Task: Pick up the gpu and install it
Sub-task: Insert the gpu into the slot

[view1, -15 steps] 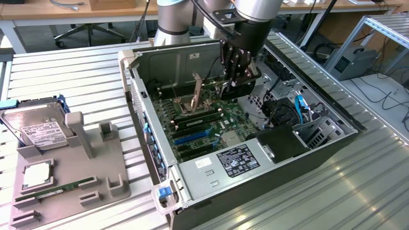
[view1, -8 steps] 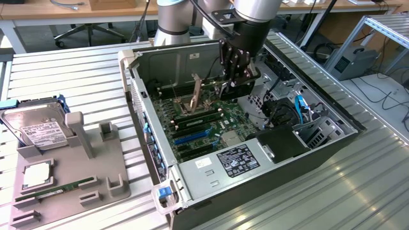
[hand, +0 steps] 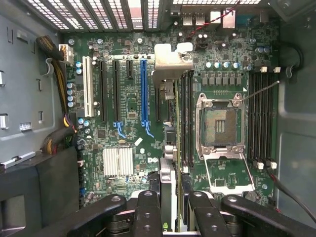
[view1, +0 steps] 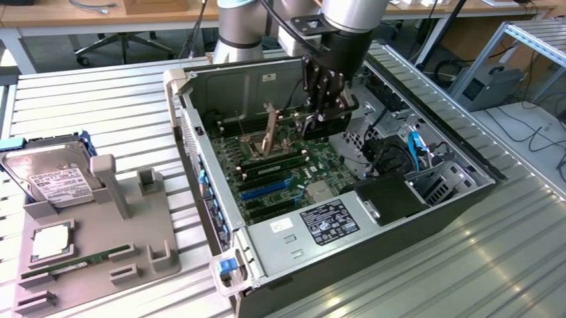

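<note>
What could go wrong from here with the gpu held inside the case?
1. The gpu, gripped in the claw, hangs edge-on beside the blue slot, not over it. Pressing down there could strike the board.
2. The open CPU socket lies close by, so a slip might damage it.
3. The silver bracket sits near the rear wall and might snag.

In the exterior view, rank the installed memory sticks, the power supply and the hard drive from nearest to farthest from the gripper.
1. memory sticks, inside the case, close by the gripper.
2. power supply, at the case's near end.
3. hard drive, outside the case, on the exterior view's left.
</note>
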